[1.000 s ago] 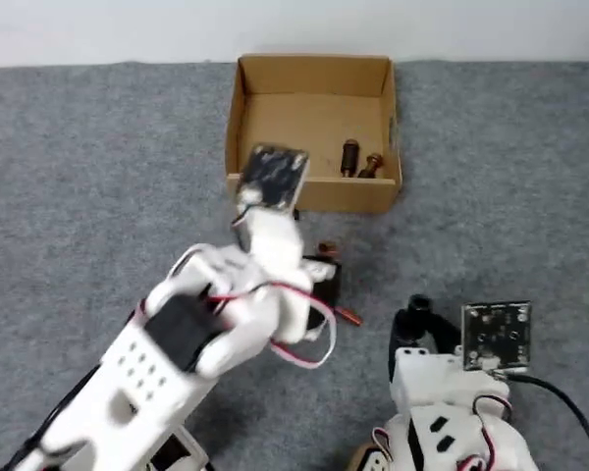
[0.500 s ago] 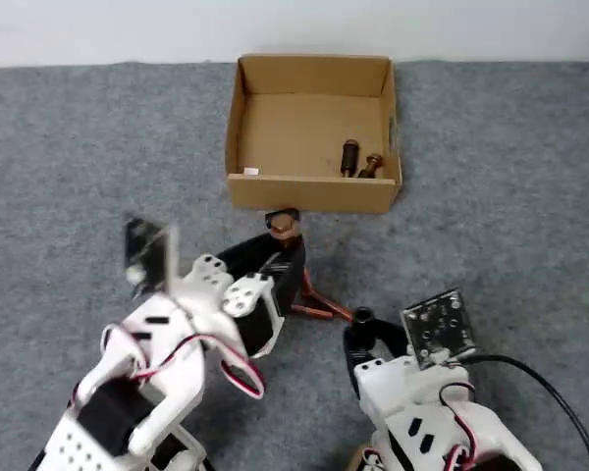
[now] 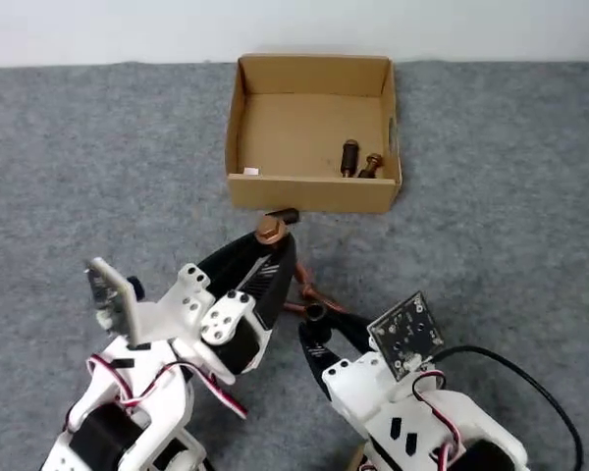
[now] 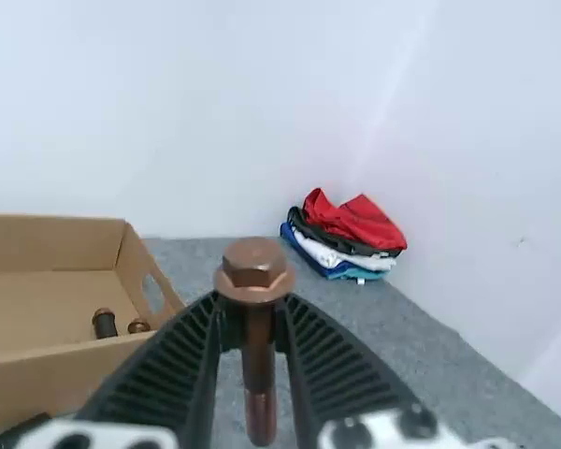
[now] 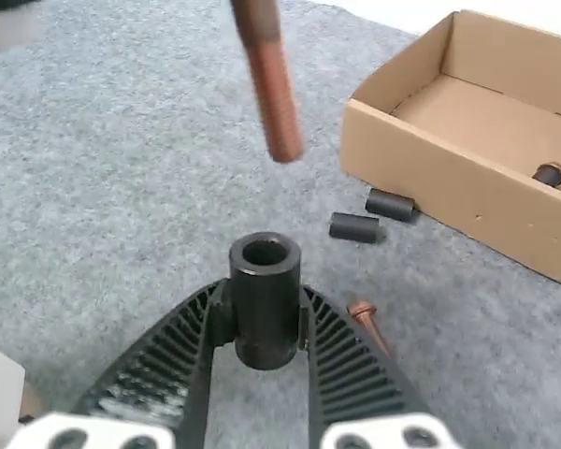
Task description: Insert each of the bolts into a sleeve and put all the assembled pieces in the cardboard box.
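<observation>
So that shaft can meet bore, the left gripper [image 4: 254, 316] clamps a bolt [image 4: 254, 273] tip-down near the sleeve [image 5: 264, 276], which the right gripper [image 5: 262, 309] pinches mouth-up.

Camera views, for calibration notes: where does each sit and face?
High view: fixed above the table, looking down on left gripper, right gripper and cardboard box.
Left wrist view: on that arm, facing past the left gripper and bolt toward the wall.
Right wrist view: on that arm, over the right gripper holding a sleeve.
Shared: all show cardboard box and bolt.
</observation>
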Tool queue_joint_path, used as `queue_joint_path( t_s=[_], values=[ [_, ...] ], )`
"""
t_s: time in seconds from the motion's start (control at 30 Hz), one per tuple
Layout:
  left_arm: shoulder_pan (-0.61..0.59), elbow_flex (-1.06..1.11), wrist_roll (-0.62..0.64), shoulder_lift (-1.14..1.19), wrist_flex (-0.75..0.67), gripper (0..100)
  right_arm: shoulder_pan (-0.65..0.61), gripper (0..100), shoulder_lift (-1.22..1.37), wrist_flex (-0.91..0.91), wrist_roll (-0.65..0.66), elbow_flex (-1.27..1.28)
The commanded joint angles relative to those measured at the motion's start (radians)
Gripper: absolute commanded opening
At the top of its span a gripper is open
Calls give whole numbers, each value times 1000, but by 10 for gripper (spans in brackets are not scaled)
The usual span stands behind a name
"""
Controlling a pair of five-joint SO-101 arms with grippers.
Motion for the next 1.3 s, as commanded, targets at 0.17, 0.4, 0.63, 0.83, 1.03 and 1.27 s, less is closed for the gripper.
queue_joint_path(
  t_s=[0.17, 0.4, 0.63, 0.83, 1.03, 1.27],
  values=[
    [68, -7, 2, -72, 69, 5, -10, 8, 10, -79, 110, -9],
    [75, 15, 44, -75, 74, 5, -12, 8, 12, -119, 167, -12],
    [75, 77, 44, -78, 84, 5, -8, 8, 2, -120, 203, -14],
    [150, 91, 5, -75, 256, 15, -8, 8, 4, -120, 222, -12],
    [150, 84, -57, -74, 374, 202, -8, 8, 2, -120, 222, -9],
    [112, -1, -57, -71, 405, 240, -8, 8, 4, -119, 221, -6]
  ],
)
